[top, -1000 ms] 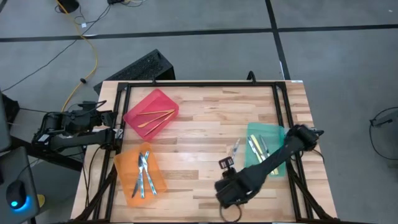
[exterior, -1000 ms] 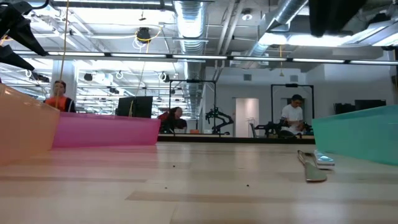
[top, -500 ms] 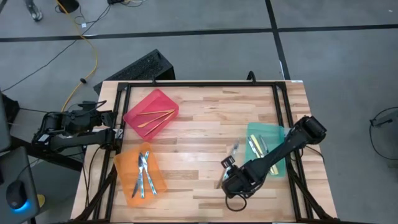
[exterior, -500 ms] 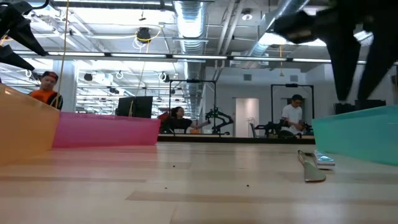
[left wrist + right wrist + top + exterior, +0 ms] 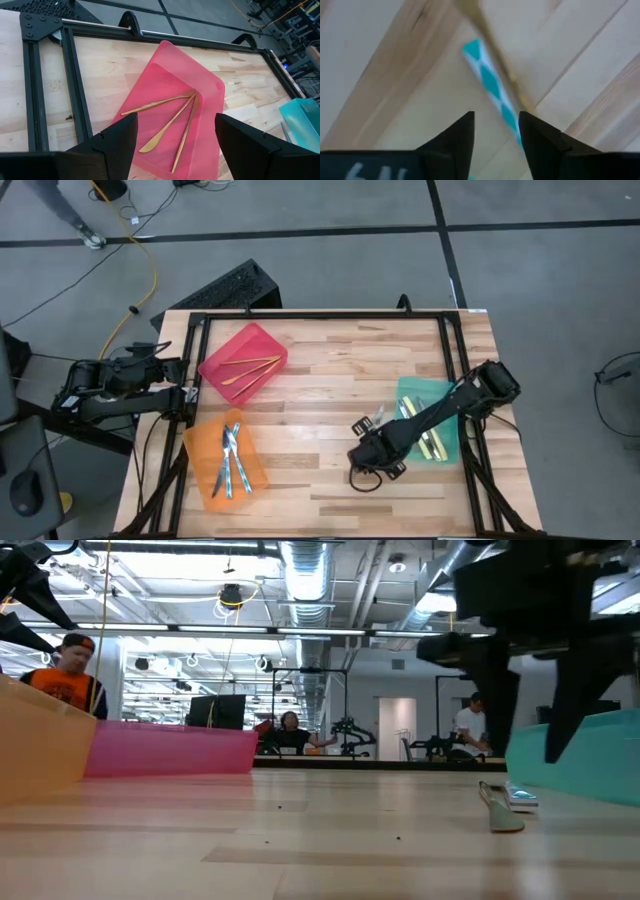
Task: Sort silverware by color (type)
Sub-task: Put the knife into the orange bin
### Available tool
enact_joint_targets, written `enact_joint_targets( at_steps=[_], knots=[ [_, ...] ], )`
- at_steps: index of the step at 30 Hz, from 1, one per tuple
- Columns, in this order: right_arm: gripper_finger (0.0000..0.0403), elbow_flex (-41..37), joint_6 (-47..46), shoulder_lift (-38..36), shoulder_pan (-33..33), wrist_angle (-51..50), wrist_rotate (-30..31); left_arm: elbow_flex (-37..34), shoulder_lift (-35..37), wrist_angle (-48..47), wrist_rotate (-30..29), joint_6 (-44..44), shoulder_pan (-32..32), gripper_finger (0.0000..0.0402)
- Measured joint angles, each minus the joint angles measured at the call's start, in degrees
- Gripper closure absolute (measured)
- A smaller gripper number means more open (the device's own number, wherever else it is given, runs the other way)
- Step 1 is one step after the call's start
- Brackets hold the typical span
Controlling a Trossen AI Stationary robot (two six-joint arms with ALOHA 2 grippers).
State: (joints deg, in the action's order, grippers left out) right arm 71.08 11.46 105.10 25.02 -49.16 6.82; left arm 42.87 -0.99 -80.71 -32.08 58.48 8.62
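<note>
The left pincer (image 5: pixel 175 142) is hanging off the left edge of the light wooden plank worktop (image 5: pixel 330 370), its two dark fingers spread wide and gripping nothing, looking toward the translucent red plastic bin (image 5: pixel 243 361). Three slim all-gold cutlery pieces (image 5: pixel 248 368) are lying fanned out inside that red bin, at the back left of the worktop. In front of it, near the front left corner, the translucent orange plastic bin (image 5: pixel 224 456) is holding several shiny silvery-blue cutlery pieces (image 5: pixel 232 458). Farther right, the right pincer (image 5: pixel 368 448) is reaching in low over the bare wood toward the front, its jaws parted and holding nothing. Just beside it, a loose silvery-blue cutlery piece (image 5: pixel 377 418) is lying flat on the worktop, between the pincer and the translucent green plastic bin (image 5: pixel 427 421); the low view is showing it resting on the wood close to the green wall. In the right wrist view a slim piece with a blue sheen is lying just ahead of the parted fingers (image 5: pixel 452 135), not touching them. Inside the green bin, yellow-handled cutlery pieces (image 5: pixel 433 442) are lying side by side.
</note>
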Motion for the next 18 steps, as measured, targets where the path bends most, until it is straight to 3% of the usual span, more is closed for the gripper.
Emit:
enact_joint_targets(
  at_steps=[5,18],
  knots=[
    [0.0203,-1.5,0.48,-0.02,-1.76,2.61,0.36,0.0,0.0,-0.01,0.0,0.0,0.0,0.0155],
    [0.0209,-8.36,-1.53,0.05,-0.74,9.33,0.87,0.0,0.0,0.0,0.01,0.0,-0.01,0.0155]
  ],
)
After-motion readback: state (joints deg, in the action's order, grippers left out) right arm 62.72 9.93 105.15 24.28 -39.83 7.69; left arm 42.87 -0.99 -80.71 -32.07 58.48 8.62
